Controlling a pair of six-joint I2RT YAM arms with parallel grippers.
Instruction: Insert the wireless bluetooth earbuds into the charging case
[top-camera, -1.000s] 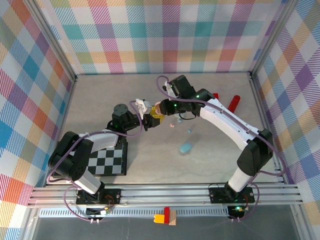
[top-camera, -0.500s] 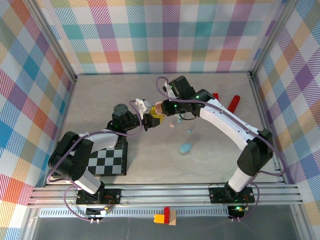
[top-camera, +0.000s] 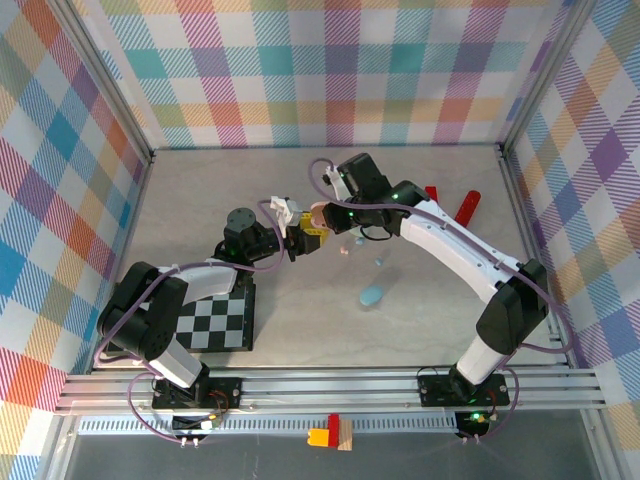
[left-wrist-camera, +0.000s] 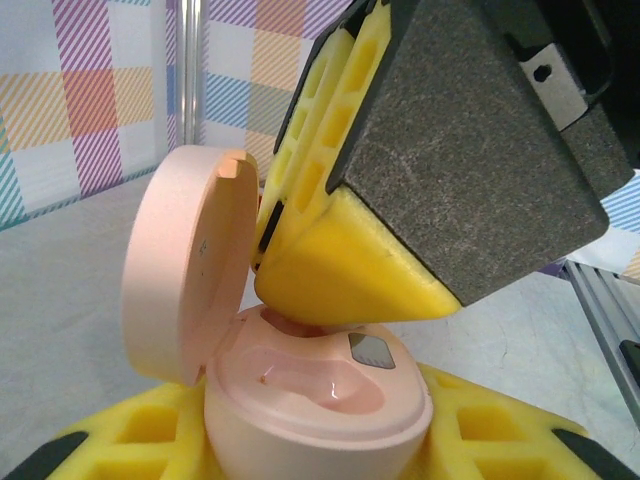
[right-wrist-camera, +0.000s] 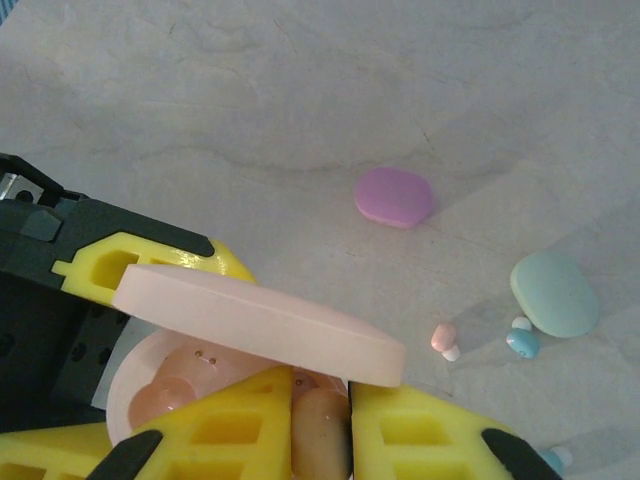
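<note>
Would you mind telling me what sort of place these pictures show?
Probably a lab robot test cell: plaid walls enclose a grey table, aluminium rails frame it, and a checkerboard target lies on it.

Left wrist view's bottom edge crops the round pale-pink plastic charging case (left-wrist-camera: 318, 425); in the right wrist view its raised lid (right-wrist-camera: 255, 322) hides much of its inside, and the right hand's (right-wrist-camera: 320, 445) small pink plastic earbud (right-wrist-camera: 320, 432) is cropped below.
</note>
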